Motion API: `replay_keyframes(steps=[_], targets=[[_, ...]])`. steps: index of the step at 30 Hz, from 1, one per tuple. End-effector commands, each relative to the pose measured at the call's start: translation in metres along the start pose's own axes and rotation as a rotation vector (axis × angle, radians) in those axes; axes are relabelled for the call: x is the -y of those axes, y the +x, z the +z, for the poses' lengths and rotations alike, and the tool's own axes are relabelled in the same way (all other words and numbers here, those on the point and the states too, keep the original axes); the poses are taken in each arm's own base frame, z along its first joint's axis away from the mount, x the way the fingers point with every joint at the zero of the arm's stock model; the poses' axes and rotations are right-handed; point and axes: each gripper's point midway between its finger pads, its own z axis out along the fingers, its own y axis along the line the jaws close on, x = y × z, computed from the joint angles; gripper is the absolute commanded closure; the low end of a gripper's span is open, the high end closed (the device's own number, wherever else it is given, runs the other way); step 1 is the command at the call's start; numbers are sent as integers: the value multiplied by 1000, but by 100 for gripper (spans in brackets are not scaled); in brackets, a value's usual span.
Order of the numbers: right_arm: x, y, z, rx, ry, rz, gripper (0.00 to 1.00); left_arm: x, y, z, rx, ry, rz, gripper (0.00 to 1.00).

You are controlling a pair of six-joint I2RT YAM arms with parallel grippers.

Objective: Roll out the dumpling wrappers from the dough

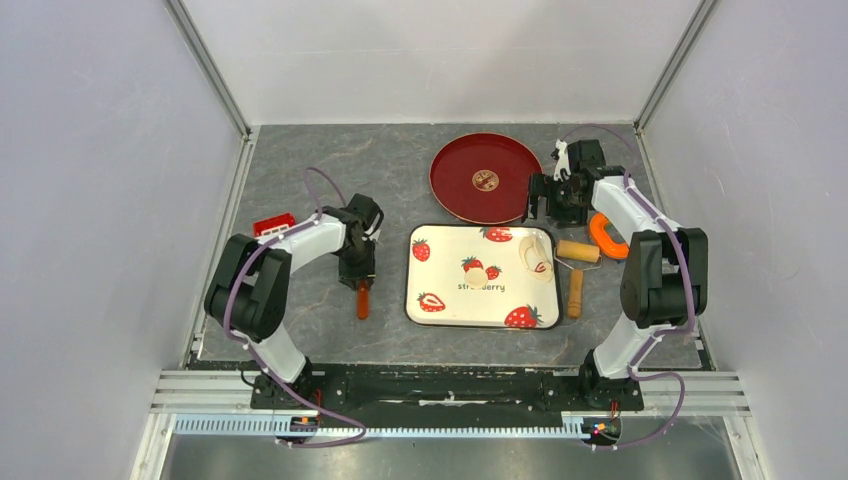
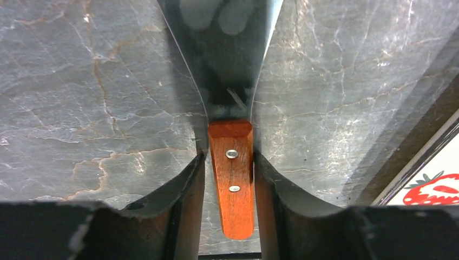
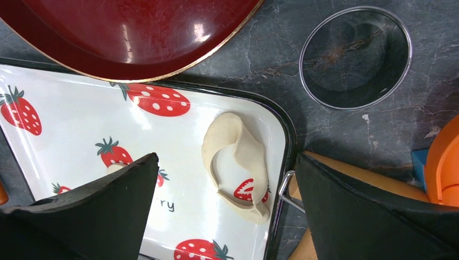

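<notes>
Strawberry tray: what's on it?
On the tray: a curled dough scrap with a cut-out gap and a small dough disc. In wrist view, the right pincer hides most of that disc with one finger.

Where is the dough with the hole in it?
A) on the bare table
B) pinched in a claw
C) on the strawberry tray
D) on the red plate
C: the dough lies flat on the white tray, near its right edge.
</notes>
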Motion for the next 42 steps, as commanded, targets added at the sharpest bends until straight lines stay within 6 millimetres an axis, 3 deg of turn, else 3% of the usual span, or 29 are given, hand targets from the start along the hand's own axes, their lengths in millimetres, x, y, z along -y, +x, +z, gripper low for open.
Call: replay_keyframes(steps=[1, 4, 7, 10, 15, 21, 27, 35, 42], targets=[[-7, -5, -10, 36, -23, -22, 2, 9, 11, 8, 0, 20, 13, 60], [-7, -5, -11, 39, -22, -23, 2, 8, 15, 12, -6, -6, 35, 74], [-8, -7, -11, 43, -26, -24, 2, 7, 14, 12, -3, -15, 36, 97], [-9, -9, -13, 49, -29, -24, 2, 10, 3, -1, 49, -4, 34, 98], [-12, -14, -18, 61, -35, -28, 2, 11, -32, -43, 221, -2, 38, 98], [-16, -21, -23, 80, -46, -27, 2, 34, -65, -95, 414, 139, 134, 98], [-20, -21, -27, 88, -64, -39, 2, 58, -81, -132, 487, 262, 238, 98], [-39, -27, -38, 108, -132, -69, 2, 74, -80, -148, 542, 356, 442, 98], [-88, -38, -51, 125, -292, -146, 2, 81, -69, -144, 563, 354, 611, 98]])
